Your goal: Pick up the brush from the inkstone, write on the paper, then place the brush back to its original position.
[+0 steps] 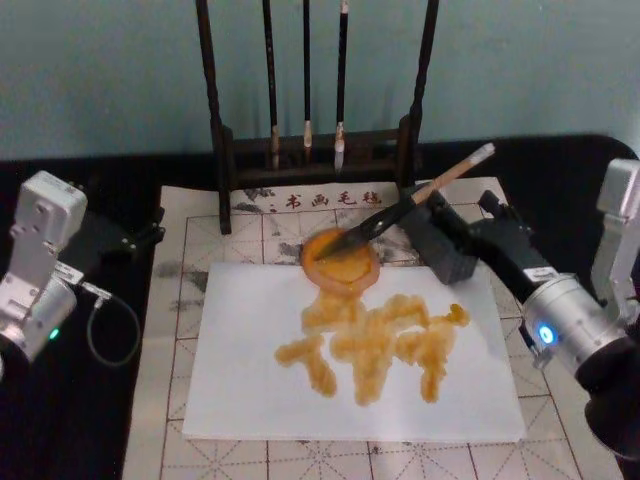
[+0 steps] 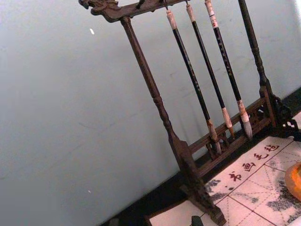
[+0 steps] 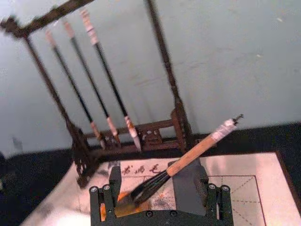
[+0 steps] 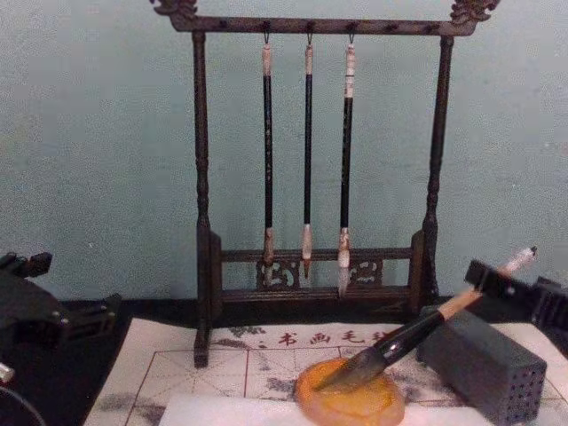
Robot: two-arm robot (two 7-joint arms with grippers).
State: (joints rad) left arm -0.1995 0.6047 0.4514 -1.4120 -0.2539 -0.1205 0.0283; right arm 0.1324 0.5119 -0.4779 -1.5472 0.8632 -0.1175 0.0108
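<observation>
The brush [image 1: 445, 181] lies slanted, its dark bristles on the round orange inkstone [image 1: 342, 270] and its tan handle leaning on a grey block [image 1: 440, 252]. My right gripper [image 1: 455, 218] is open at the block, its fingers spread wide on either side of the handle without pinching it. In the right wrist view the brush [image 3: 193, 153] crosses above the open gripper [image 3: 160, 200]. The chest view shows the brush [image 4: 444, 315] propped from inkstone [image 4: 351, 401] to block [image 4: 484, 364]. The white paper [image 1: 250, 385] carries broad orange strokes [image 1: 370, 345]. My left gripper [image 1: 125, 240] is parked at the far left.
A dark wooden rack [image 1: 315, 150] with three thin hanging brushes [image 4: 307, 160] stands behind the inkstone. A beige gridded mat [image 1: 170, 330] lies under the paper. A cable [image 1: 110, 325] loops by the left arm.
</observation>
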